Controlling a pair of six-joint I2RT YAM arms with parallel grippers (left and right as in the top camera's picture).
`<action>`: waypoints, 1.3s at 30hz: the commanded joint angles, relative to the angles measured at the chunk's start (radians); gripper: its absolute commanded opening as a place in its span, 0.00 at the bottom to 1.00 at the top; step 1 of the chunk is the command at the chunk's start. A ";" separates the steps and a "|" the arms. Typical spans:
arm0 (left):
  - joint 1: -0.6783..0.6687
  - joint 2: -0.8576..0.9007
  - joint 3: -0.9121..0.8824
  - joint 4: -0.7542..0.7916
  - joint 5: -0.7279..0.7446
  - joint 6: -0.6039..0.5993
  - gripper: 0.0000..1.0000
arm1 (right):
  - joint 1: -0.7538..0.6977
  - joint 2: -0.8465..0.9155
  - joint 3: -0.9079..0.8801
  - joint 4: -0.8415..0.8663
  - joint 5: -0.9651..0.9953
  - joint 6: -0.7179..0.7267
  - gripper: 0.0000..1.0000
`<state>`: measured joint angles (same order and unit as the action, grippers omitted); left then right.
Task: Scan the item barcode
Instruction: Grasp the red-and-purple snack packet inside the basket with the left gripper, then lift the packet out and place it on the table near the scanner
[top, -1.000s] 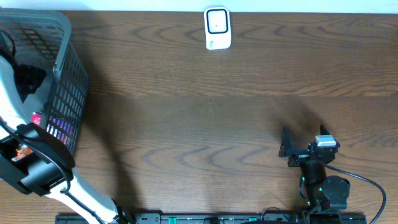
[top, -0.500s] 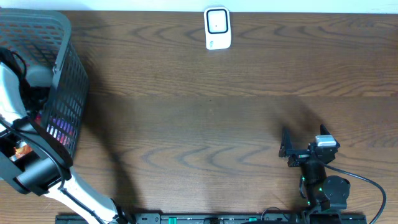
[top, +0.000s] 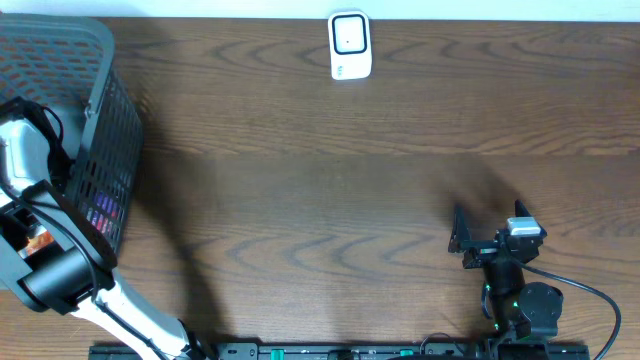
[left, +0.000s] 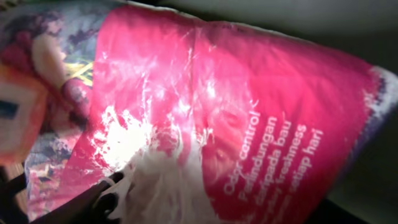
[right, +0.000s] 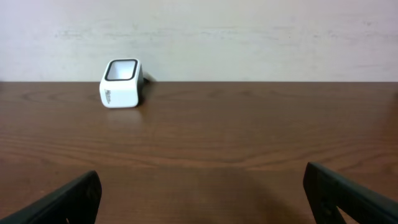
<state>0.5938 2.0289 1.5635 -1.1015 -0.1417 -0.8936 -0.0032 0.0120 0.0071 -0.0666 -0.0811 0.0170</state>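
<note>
A glossy pink pouch (left: 249, 106) with white print fills the left wrist view; no barcode shows on this face. My left gripper (left: 186, 214) is pressed close against it inside the grey mesh basket (top: 112, 110). Only one dark finger (left: 99, 198) shows, touching the pouch's lower edge, so I cannot tell how the jaws stand. The white scanner (top: 350, 45) stands at the table's far edge, also seen as a small white scanner (right: 121, 83) in the right wrist view. My right gripper (top: 462, 232) rests open near the front right, with nothing between its fingers (right: 62, 199).
The basket stands at the far left with other colourful packs (left: 43, 56) beside the pouch, and a purple pack (top: 100, 210) shows through its mesh. Brown wooden tabletop (top: 320, 190) lies between basket, scanner and right arm. A pale wall (right: 249, 37) is behind the scanner.
My left arm has shifted and dipped further into the basket. The right arm and the scanner have not moved.
</note>
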 joint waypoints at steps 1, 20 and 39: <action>0.000 0.009 -0.028 0.008 -0.008 -0.006 0.72 | 0.005 -0.006 -0.002 -0.004 0.004 -0.003 0.99; 0.000 -0.048 0.117 0.023 0.122 0.082 0.07 | 0.005 -0.006 -0.002 -0.004 0.004 -0.003 0.99; -0.014 -0.656 0.234 0.192 0.166 0.101 0.07 | 0.005 -0.006 -0.002 -0.004 0.004 -0.003 0.99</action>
<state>0.5915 1.4364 1.7798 -0.9146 0.0116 -0.8101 -0.0032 0.0120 0.0071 -0.0669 -0.0811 0.0170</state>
